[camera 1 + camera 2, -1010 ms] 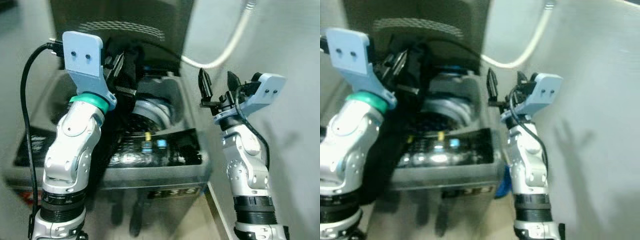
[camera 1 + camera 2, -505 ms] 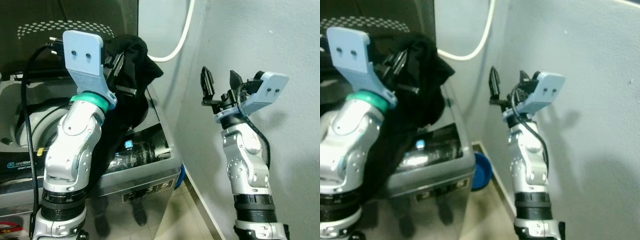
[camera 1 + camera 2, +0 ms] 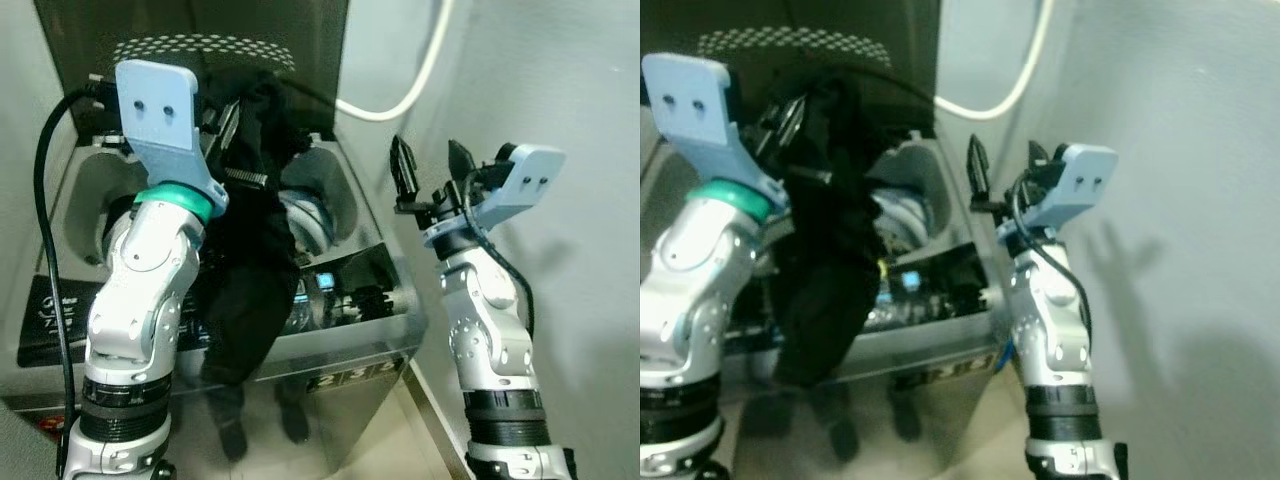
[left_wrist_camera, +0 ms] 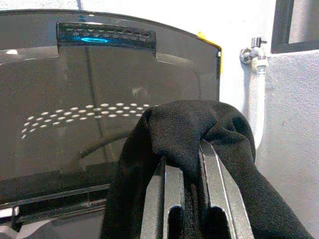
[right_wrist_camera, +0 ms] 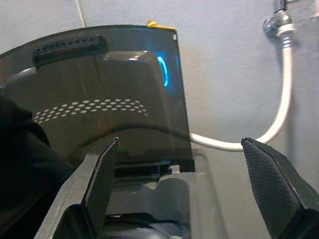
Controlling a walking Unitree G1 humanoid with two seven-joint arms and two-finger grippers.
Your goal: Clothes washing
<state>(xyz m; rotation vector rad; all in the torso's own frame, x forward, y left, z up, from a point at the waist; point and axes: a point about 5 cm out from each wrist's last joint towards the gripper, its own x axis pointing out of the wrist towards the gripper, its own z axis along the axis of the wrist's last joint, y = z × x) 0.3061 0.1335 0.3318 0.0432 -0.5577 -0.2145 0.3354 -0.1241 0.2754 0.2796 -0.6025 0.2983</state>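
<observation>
A humanoid robot stands at a top-loading washing machine, its dark lid raised against the wall, with a black garment pinched in its left claw. The cloth bunches over the two closed fingers in the left wrist view and hangs in a long fold down past the control panel and over the machine's front edge. The upper part of the garment sits above the open tub, but its lower end trails outside the cabinet.

The right claw hovers to the right of the machine, near the wall and the white hose, its fingers spread wide and holding nothing.

The step in hand appears to be loading the garment into the tub. To do it well, the left arm likely needs to carry the cloth farther back and over the middle of the opening, lifting enough that the trailing end clears the panel and front rim before the grip lets go. Releasing where it hangs now would probably leave the fabric draped over the front. The free claw could guide the hanging tail inward, keeping clear of the hose beside it.
</observation>
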